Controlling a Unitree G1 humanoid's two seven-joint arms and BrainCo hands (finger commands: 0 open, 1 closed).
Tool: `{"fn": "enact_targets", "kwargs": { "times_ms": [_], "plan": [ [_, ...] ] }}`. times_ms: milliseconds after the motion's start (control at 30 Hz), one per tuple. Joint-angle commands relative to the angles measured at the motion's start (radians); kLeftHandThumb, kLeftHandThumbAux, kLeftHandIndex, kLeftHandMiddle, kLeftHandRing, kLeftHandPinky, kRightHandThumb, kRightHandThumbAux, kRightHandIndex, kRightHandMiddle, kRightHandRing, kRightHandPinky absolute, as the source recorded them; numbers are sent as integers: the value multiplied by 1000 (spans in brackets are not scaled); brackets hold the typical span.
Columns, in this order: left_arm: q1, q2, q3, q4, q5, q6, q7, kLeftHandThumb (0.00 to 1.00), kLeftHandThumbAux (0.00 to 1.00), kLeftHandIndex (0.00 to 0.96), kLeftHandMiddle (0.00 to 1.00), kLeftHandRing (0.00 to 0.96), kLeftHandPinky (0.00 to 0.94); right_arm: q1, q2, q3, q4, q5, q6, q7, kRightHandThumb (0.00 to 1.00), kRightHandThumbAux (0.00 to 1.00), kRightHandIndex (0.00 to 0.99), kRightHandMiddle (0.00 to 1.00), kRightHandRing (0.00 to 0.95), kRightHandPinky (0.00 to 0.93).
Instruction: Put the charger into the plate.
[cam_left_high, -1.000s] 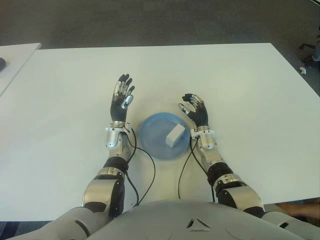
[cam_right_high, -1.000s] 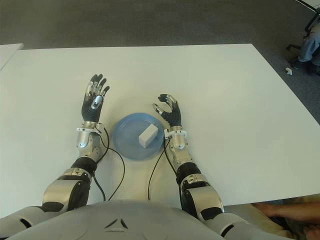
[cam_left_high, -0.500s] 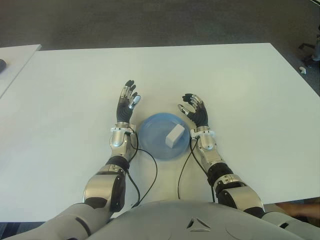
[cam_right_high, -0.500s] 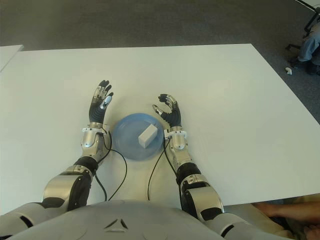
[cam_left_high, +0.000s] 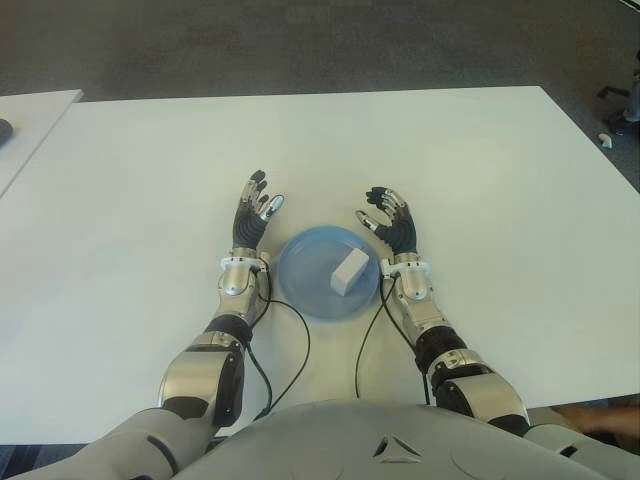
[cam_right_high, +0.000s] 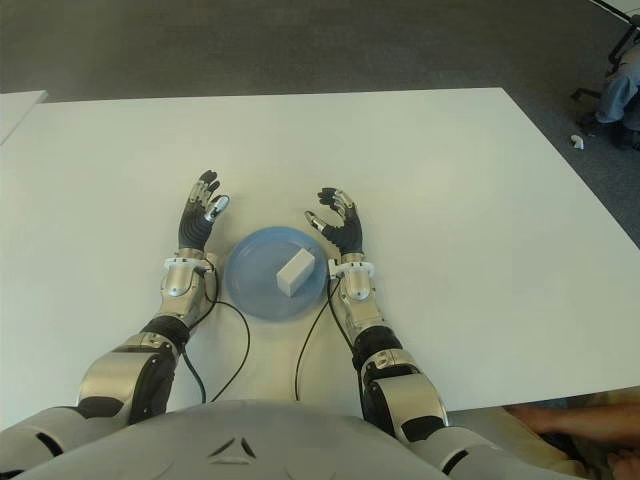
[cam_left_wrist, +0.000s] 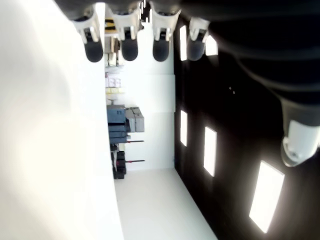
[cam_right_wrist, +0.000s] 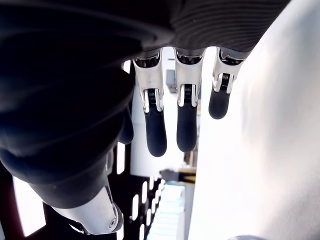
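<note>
A white boxy charger (cam_left_high: 351, 271) lies inside the round blue plate (cam_left_high: 305, 285) on the white table (cam_left_high: 480, 170), near my body. My left hand (cam_left_high: 253, 210) is just left of the plate, palm facing inward, fingers (cam_left_wrist: 127, 47) spread and holding nothing. My right hand (cam_left_high: 391, 220) is just right of the plate's far rim, fingers (cam_right_wrist: 156, 135) loosely extended and relaxed, also holding nothing. Neither hand touches the charger.
Black cables (cam_left_high: 290, 345) run from both wrists back toward my body beside the plate. A second white table edge (cam_left_high: 30, 110) shows at the far left. A chair base (cam_right_high: 620, 70) stands on the dark floor at the far right.
My left hand has drawn back and lowered toward the plate's left side, its forearm swinging closer to my body. The right hand, plate and charger have stayed put.
</note>
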Motion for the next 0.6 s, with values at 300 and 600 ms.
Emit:
{"fn": "enact_targets", "kwargs": {
  "times_ms": [300, 600],
  "plan": [
    [143, 69, -81, -50, 130, 292, 80, 24, 467, 0, 0, 0, 0, 160, -20, 4, 76, -18, 53, -11, 0, 863, 253, 316, 284, 250],
    [169, 77, -89, -142, 97, 443, 9, 82, 418, 0, 0, 0, 0, 151, -21, 1, 82, -10, 58, -6, 0, 837, 217, 271, 262, 247]
  ]
}}
